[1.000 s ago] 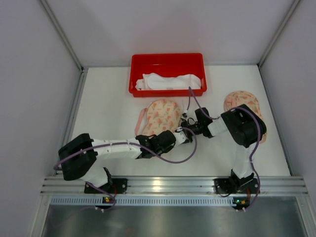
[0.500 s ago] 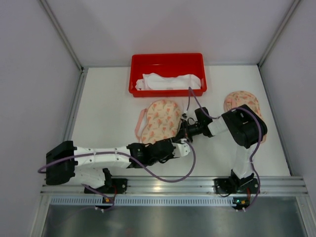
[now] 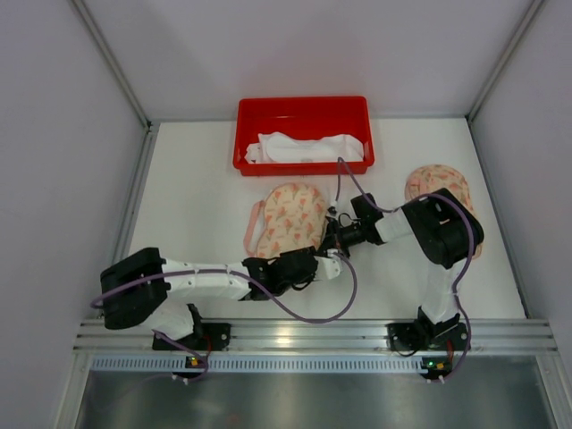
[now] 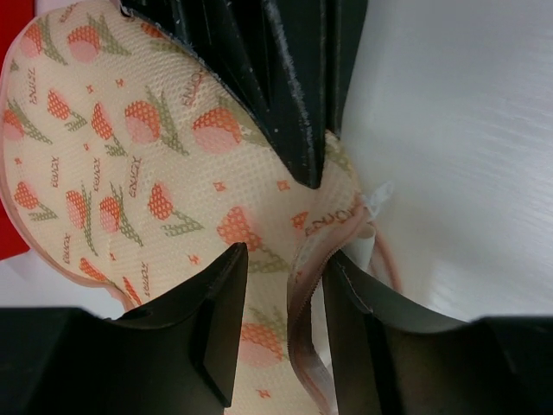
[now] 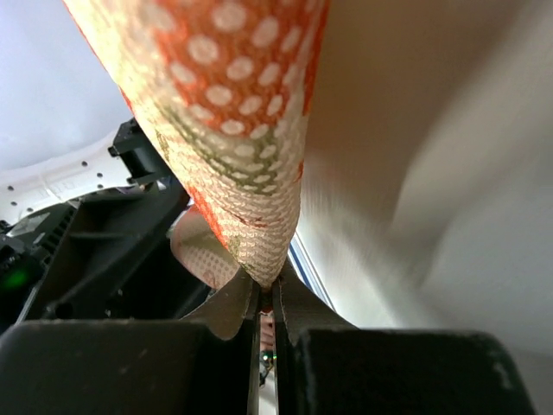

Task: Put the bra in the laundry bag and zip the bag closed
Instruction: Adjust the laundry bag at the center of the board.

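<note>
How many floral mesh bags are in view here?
2. One floral bag lies mid-table near the red bin, its edge pinched by the right hand; the second floral bag lies right, partly under the right arm.

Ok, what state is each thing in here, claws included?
Laundry bag: lying flat, one edge pinched up.
Bra: lying in the tray, not bagged yet.
Tray: upright, holding the bra.
Left claw: open, astride the bag's rim.
Right claw: shut on the bag's mesh.
Second floral bag: flat, partly under the right arm.
</note>
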`<state>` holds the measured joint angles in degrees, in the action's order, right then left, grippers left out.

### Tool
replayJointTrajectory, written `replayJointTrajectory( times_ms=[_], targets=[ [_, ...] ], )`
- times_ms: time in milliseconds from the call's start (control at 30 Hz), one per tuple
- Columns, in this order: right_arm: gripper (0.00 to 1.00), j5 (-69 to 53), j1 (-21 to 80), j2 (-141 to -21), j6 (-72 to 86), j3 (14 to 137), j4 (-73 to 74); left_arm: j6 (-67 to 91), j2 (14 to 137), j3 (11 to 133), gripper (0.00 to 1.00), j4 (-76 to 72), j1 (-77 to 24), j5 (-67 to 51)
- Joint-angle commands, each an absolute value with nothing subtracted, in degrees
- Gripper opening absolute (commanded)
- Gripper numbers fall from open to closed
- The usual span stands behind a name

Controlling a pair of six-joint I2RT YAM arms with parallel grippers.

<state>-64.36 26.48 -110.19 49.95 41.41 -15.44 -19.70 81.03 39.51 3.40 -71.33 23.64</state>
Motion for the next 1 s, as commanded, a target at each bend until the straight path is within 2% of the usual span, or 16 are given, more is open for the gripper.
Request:
replayJointTrajectory(
  times_ms=[0, 167, 367, 467, 600, 733, 900, 967],
  targets=[
    [0.0, -66.4, 27.2, -108.8, 44.7, 43.3, -7.3, -21.1, 83.1, 39.0, 0.45, -3.8, -68.3, 24.2],
    [0.0, -66.7, 27.4, -108.9, 44.6, 44.1, -6.4, -22.4, 86.9, 40.1, 0.45, -5.6, -68.0, 24.2],
    [0.0, -66.7, 27.9, -109.0, 44.8, 45.0, -5.9, -23.0, 87.9, 42.4, 0.51, -5.5, -68.3, 25.2],
    [0.0, -66.4, 27.9, -109.5, 42.4, 46.1, -2.7, -20.6, 82.5, 44.5, 0.6, 3.3, -68.5, 18.5],
    [0.0, -66.2, 27.8, -110.4, 41.1, 47.4, -0.7, -18.3, 78.8, 47.9, 0.65, 14.0, -69.2, 12.9],
    [0.0, -66.3, 27.8, -111.5, 40.5, 48.4, -0.2, -17.7, 77.5, 50.4, 0.66, 22.2, -69.4, 10.6],
    [0.0, -66.2, 27.7, -111.4, 39.7, 48.6, 2.1, -26.3, 76.4, 54.7, 0.68, 32.4, -69.7, -3.0],
    [0.0, -66.0, 27.7, -111.3, 39.3, 48.6, 2.5, -29.1, 80.2, 60.5, 0.68, 36.3, -70.7, -4.5]
  ],
)
